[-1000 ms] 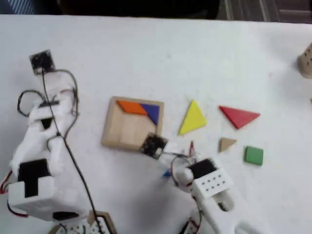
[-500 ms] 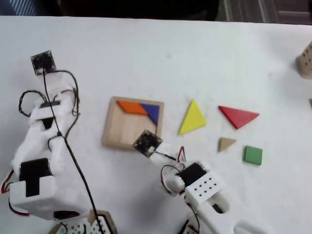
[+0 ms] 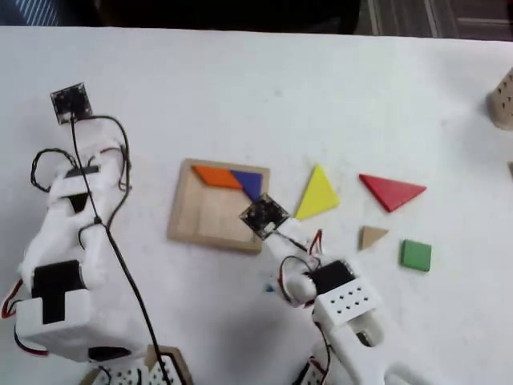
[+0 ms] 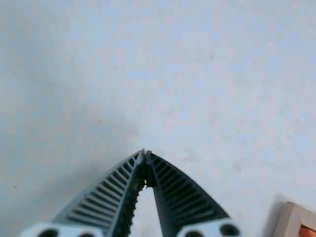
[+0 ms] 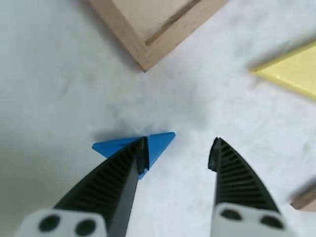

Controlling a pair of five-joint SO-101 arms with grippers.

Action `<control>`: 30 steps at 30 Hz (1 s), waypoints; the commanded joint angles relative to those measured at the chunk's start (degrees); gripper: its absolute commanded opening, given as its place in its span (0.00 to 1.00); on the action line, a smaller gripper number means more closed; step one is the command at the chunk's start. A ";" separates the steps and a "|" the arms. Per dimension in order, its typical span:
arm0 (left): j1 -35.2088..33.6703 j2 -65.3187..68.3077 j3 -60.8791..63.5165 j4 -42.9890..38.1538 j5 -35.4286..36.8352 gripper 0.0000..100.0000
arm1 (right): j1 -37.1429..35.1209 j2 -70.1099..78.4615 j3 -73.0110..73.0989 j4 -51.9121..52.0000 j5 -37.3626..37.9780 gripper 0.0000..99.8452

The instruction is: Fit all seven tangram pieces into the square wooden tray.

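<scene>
Two pieces sit in the tray (orange piece, dark blue piece). Right gripper open, blue triangle at one fingertip, 5 o'clock off the tray. Left gripper closed, empty.

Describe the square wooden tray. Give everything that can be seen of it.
The wooden tray is a shallow square of pale, bare-looking wood with a raised rim. It lies flat near the middle of the white table, turned slightly askew. An orange piece and a dark blue piece sit side by side along its far edge, and the rest of its floor is bare. In the high view the right arm's camera board overlaps its right side. The right gripper is off one corner, not touching it.
</scene>
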 commanded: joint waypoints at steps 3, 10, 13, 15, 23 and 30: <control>-0.22 -0.31 -3.16 2.29 0.26 0.02 | 0.57 0.31 -0.26 -0.57 0.79 0.20; -0.22 -0.31 -3.25 2.29 0.26 0.02 | 0.40 -0.22 -0.26 1.10 0.62 0.20; -0.22 -0.31 -3.34 2.29 0.26 0.02 | -0.84 -0.22 -0.26 1.19 -1.32 0.13; -0.22 -0.31 -3.34 2.29 0.26 0.02 | -2.51 -0.22 -0.44 1.19 -1.93 0.03; -0.22 -0.31 -3.34 2.29 0.26 0.02 | -3.47 -1.80 -0.97 5.23 3.16 0.02; -0.22 -0.31 -3.43 2.29 0.26 0.02 | -3.82 -9.89 1.85 8.13 7.03 0.02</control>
